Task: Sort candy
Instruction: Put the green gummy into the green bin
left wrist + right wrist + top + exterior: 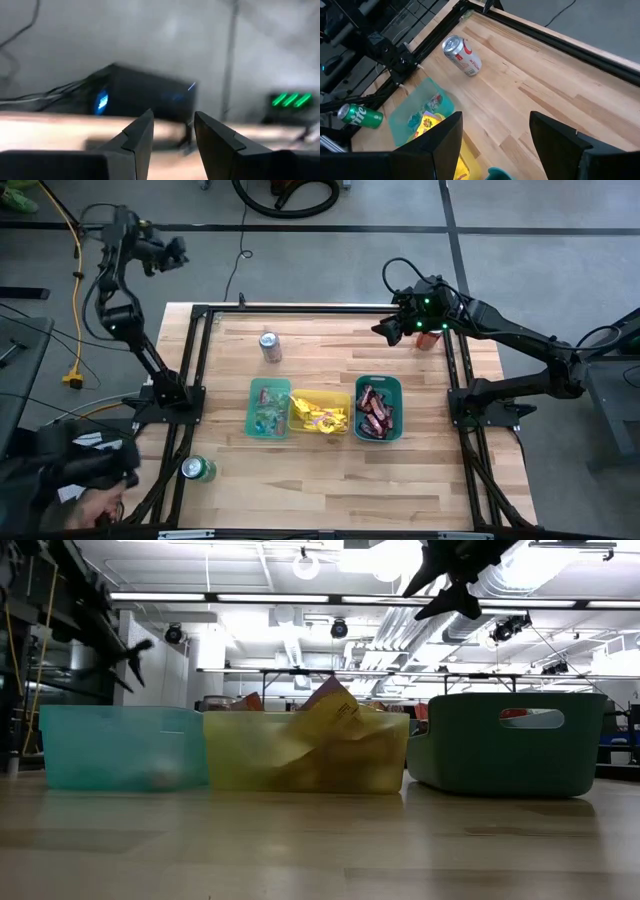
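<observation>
Bright overhead lights, left wrist view blurred

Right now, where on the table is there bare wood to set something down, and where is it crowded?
Bare wood: the wide strip between the silver can and the right gripper, and the near strip in front of the bins, right of the green can. Crowded: the middle, where teal bin, yellow bin and green bin sit side by side holding candy.
</observation>
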`<state>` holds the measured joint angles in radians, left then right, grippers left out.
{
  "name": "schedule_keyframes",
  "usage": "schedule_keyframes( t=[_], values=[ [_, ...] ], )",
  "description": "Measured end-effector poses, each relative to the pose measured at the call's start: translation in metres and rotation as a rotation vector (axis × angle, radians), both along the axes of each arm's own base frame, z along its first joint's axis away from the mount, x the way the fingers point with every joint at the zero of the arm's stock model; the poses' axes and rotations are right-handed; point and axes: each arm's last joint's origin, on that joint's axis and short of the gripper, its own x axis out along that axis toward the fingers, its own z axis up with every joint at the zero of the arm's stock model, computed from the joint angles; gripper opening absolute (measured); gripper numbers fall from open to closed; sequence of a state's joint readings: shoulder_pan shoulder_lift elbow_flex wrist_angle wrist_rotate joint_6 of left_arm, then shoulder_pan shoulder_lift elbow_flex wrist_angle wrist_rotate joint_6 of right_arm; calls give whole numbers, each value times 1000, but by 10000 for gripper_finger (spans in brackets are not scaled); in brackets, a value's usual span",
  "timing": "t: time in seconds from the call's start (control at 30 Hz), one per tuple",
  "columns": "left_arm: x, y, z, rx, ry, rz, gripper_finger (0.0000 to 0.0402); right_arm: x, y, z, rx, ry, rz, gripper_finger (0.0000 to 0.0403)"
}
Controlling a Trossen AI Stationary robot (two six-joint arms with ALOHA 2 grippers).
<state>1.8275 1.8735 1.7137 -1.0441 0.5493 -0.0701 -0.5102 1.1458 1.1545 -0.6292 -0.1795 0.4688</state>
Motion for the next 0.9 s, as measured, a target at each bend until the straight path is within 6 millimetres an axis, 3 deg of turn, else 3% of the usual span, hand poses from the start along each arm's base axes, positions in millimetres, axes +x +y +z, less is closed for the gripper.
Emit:
schedule_keyframes(
  t=[0.17, 0.3, 0.67, 0.8, 0.9],
  values=[
    [35, 8, -25, -163, 184, -337, 129, 0, 0, 0, 5, 1, -3, 226],
    [52, 12, -32, -140, 194, -447, 129, 0, 0, 0, 6, 1, -3, 226],
    [35, 8, -23, -106, 171, -388, 129, 0, 0, 0, 8, 4, -4, 226],
    [3, -4, -14, -148, 141, -221, 129, -1, 1, -2, 28, 15, -13, 226],
    [-26, -26, -1, -128, 135, -96, 129, -2, 1, -3, 33, 24, -13, 226]
  ],
)
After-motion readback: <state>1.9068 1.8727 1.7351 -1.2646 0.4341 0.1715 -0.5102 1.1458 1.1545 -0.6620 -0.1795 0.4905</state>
